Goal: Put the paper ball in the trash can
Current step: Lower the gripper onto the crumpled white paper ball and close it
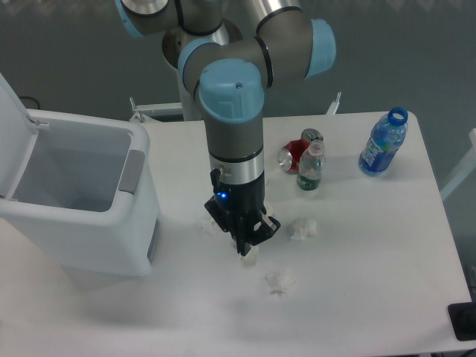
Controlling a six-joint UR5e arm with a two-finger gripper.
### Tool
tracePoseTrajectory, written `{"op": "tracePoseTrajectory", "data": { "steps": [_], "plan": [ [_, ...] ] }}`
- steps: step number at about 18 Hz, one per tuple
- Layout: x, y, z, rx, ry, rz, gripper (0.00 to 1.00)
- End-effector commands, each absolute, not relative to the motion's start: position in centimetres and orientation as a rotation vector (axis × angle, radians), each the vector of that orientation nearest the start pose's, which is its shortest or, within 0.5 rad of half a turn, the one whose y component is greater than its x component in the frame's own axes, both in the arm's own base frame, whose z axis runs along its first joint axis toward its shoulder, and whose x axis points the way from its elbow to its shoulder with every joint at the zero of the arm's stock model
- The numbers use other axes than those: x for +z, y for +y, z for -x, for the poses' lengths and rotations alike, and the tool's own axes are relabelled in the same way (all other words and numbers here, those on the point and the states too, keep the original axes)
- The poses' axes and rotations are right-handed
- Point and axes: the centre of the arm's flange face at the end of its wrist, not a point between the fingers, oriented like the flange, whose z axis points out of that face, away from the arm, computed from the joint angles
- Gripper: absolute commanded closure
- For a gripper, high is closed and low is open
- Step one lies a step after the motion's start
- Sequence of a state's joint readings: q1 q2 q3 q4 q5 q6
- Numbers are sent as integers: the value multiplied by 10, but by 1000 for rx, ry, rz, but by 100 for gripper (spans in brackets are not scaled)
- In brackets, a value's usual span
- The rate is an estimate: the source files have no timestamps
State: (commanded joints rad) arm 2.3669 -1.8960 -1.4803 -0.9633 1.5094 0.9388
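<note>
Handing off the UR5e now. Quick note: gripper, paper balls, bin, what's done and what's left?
Gripper: well above the table over a paper ball; closed or not, can't tell.
Other wads: one right, one in front, one left of the gripper, partly hidden.
Trash can: far left, lid open, no paper visible inside.
Done: nothing yet.
Left: approach, grasp, lift, carry left, drop in.

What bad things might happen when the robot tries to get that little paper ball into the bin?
1. The paper ball under the gripper is small and soft, so the fingers may pinch only an edge and drop it.
2. Other paper wads lie nearby; the arm might nudge or grab the wrong one.
3. The trash can is open but off to the side; a weakly held ball could fall on the table on the way.
</note>
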Motion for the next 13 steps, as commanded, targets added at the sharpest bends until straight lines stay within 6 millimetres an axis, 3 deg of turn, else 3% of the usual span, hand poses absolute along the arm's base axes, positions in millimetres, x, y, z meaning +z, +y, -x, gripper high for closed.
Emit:
{"op": "tracePoseTrajectory", "data": {
  "steps": [9,13],
  "plan": [
    [421,550,361,342,219,2815,100],
    [441,541,359,357,170,2787,100]
  ]
}}
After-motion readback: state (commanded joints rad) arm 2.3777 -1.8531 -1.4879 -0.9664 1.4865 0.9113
